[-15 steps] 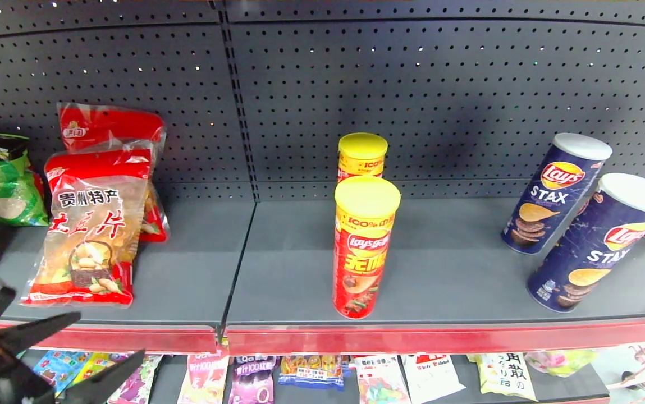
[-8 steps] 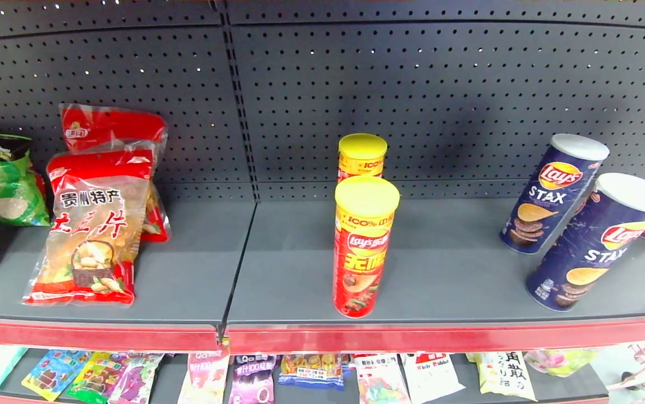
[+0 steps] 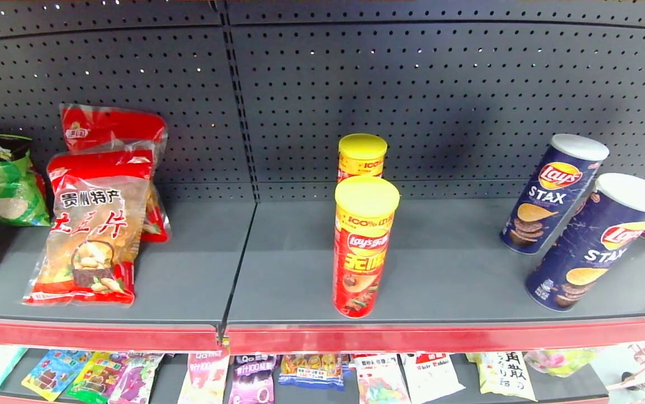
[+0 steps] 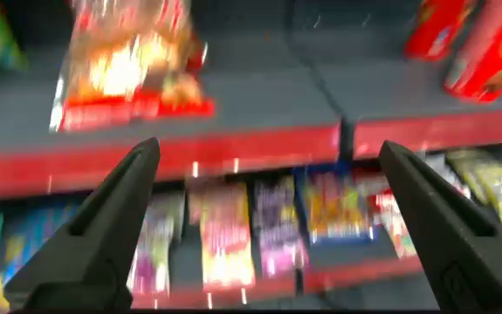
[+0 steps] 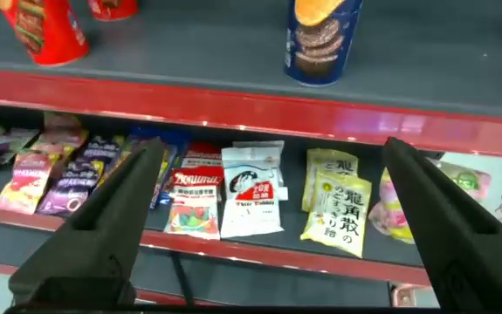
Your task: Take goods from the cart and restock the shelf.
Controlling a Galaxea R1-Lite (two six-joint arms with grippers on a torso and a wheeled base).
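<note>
The grey shelf [image 3: 440,264] carries a front red chip can [image 3: 362,252] with a yellow lid, upright near the red lip, and a rear red chip can [image 3: 361,154] right behind it. Blue chip cans [image 3: 552,193] stand to the right, red snack bags [image 3: 89,235] to the left. Small snack packets [image 3: 311,370] line the tier below. The left pincer [image 4: 268,146] and the right pincer [image 5: 272,144] both gape wide, holding nothing, in front of the shelf.

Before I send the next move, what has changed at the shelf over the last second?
The left end effector drew back from the left front of the shelf, open and empty. Nothing was gripped or released. The red cans, blue cans and bags stayed put.
</note>
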